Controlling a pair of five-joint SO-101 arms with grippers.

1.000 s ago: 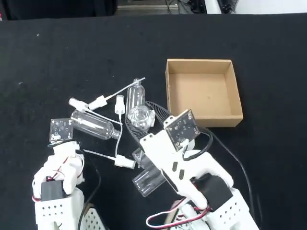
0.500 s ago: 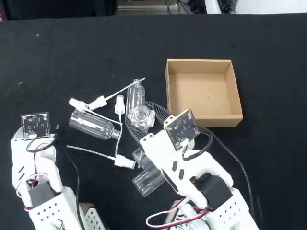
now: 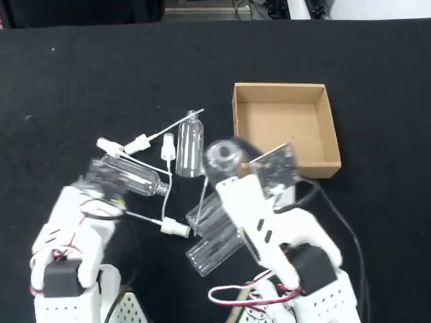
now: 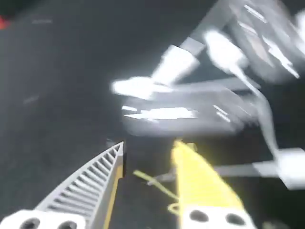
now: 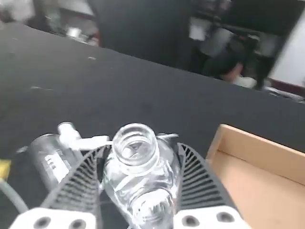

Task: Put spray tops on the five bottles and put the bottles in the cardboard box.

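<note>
Right pincer (image 5: 143,151) clamps an uncapped clear bottle (image 5: 136,160) upright.
Left pincer (image 4: 148,145) gapes, holding nothing, by a lying bottle (image 3: 128,176) on the tabletop (image 3: 81,81).

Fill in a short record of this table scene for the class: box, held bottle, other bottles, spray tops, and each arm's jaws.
Cardboard box: open, nothing inside
Held bottle: clear, upright, neck open, no spray top on it
Right jaws: shut on the held bottle, close beside the box
Left jaws: open, near a lying bottle
Other bottles: four more lying on the black table
Spray tops: several loose on the table among the bottles
</note>
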